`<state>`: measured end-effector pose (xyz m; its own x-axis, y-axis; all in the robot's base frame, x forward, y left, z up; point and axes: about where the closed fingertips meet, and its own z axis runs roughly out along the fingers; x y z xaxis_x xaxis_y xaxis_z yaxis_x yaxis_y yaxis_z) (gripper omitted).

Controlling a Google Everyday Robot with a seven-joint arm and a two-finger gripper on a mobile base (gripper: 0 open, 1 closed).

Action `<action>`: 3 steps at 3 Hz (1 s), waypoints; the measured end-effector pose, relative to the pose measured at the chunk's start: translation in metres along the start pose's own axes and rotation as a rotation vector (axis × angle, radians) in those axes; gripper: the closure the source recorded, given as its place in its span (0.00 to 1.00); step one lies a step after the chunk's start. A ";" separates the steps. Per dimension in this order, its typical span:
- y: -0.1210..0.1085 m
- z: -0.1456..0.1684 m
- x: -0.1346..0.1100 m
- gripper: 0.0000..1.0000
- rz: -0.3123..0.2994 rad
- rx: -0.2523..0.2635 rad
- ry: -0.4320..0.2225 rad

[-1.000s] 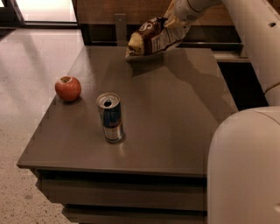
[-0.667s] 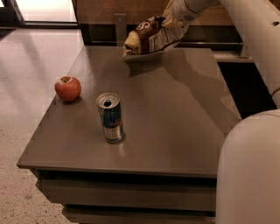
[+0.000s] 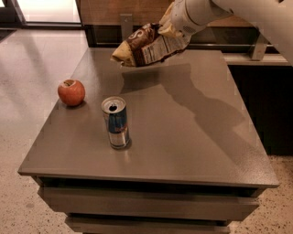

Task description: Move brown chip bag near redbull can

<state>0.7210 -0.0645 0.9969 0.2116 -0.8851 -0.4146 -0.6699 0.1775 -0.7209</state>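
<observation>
— At the near edge, what is showing?
— The table (image 3: 192, 151) is presenting a smooth, matte grey-brown top with a straight front lip. Its near right half is lying open.

— And on the left?
— The redbull can (image 3: 117, 122), a slim blue-and-silver cylinder, is standing upright left of centre, well in from the edges. Farther left, a round, glossy red apple (image 3: 71, 92) is sitting near the left edge, apart from the can.

— Where is the bag?
— The brown chip bag (image 3: 146, 45), crinkly with a dark middle, tan end and white panel, is hanging tilted above the far part of the table, well apart from the can. The gripper (image 3: 170, 31) is clamping its right end, with the white arm (image 3: 206, 9) reaching in from the far right.

— What is lying between them?
— Bare tabletop is stretching from bag to can, with the arm's shadow falling across it.
</observation>
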 end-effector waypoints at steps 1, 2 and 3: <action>0.000 0.000 0.000 1.00 0.000 0.000 0.000; 0.005 -0.006 -0.001 1.00 0.005 0.009 0.003; 0.018 -0.018 -0.013 1.00 0.043 0.043 -0.014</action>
<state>0.6935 -0.0574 0.9995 0.1935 -0.8702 -0.4530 -0.6471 0.2339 -0.7256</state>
